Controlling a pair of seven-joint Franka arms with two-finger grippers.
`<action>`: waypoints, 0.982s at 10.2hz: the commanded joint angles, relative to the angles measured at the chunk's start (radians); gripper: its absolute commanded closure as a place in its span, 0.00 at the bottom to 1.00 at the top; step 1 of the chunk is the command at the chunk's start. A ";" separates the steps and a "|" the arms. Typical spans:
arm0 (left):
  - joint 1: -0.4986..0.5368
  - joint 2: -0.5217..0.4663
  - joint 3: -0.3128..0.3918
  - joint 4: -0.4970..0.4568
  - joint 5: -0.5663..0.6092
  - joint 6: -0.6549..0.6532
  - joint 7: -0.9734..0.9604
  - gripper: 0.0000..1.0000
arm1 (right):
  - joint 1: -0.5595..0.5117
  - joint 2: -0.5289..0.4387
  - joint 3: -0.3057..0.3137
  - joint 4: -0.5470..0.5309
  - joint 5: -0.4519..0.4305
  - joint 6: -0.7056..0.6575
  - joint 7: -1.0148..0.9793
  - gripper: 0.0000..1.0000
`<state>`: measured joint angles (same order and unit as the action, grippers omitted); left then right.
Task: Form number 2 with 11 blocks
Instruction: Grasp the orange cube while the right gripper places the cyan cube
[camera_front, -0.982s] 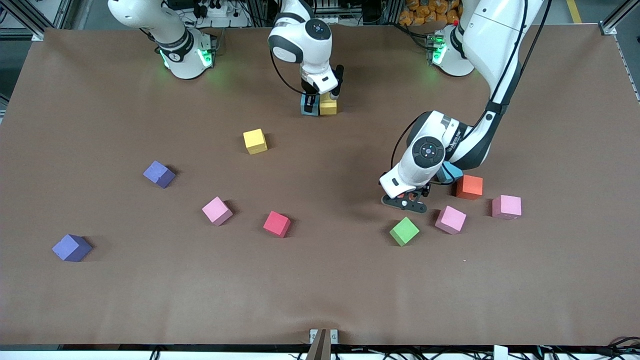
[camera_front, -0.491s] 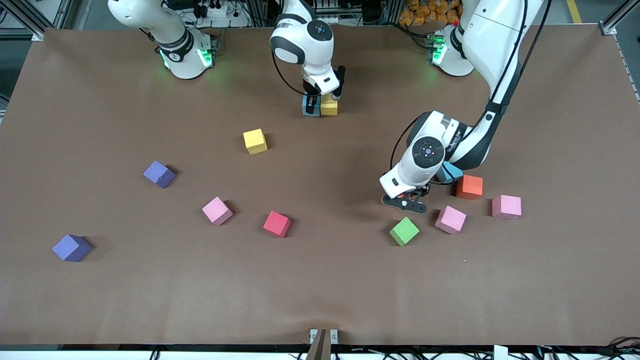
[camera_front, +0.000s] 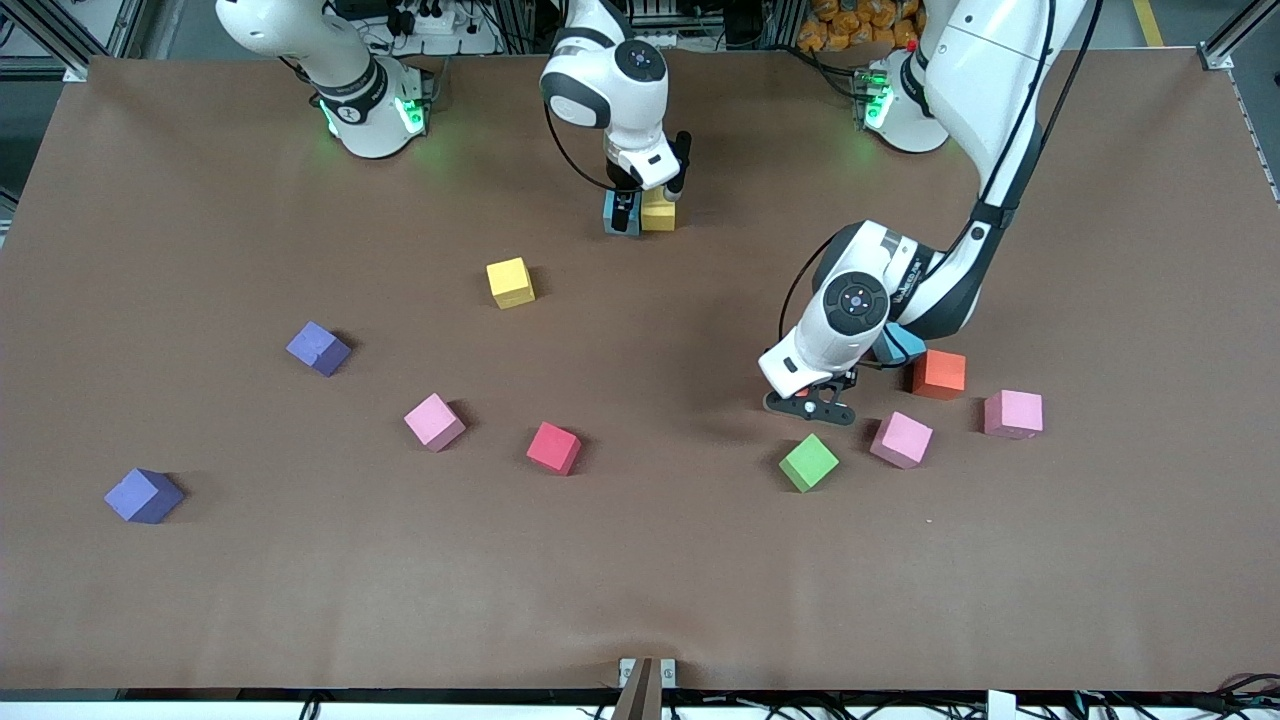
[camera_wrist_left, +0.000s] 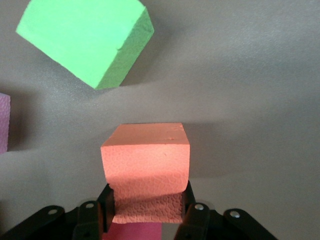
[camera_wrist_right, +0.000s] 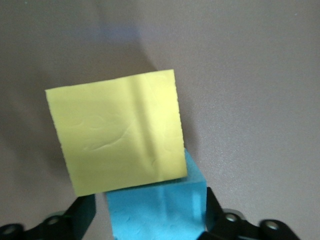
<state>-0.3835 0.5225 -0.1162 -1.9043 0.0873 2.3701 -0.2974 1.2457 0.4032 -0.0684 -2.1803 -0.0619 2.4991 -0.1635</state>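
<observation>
The left hand (camera_wrist_left: 145, 212) is pinching a red block (camera_wrist_left: 146, 167) on the desk (camera_front: 640, 560) beside the green block (camera_front: 809, 462), lifting likely next, while the right hand (camera_front: 640, 205), spread, stands around a blue block (camera_wrist_right: 157, 210) touching a yellow one (camera_wrist_right: 117, 132).

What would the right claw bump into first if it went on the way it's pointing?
Probably the blue block, sitting between the right claw's open fingers next to a yellow block. Its fingertips might reach the table first; depth is hard to judge.
</observation>
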 joint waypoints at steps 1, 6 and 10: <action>-0.009 -0.067 -0.003 -0.002 -0.007 -0.080 -0.014 1.00 | 0.008 -0.020 -0.002 0.004 -0.004 -0.019 0.010 0.00; -0.012 -0.136 -0.052 -0.013 -0.011 -0.196 -0.051 1.00 | -0.011 -0.115 -0.002 -0.002 -0.004 -0.123 0.001 0.00; -0.006 -0.232 -0.104 -0.134 -0.003 -0.197 0.013 1.00 | -0.044 -0.223 -0.002 -0.054 -0.004 -0.180 -0.004 0.00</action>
<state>-0.3943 0.3755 -0.2058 -1.9618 0.0873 2.1796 -0.3185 1.2283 0.2612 -0.0777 -2.1783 -0.0619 2.3393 -0.1635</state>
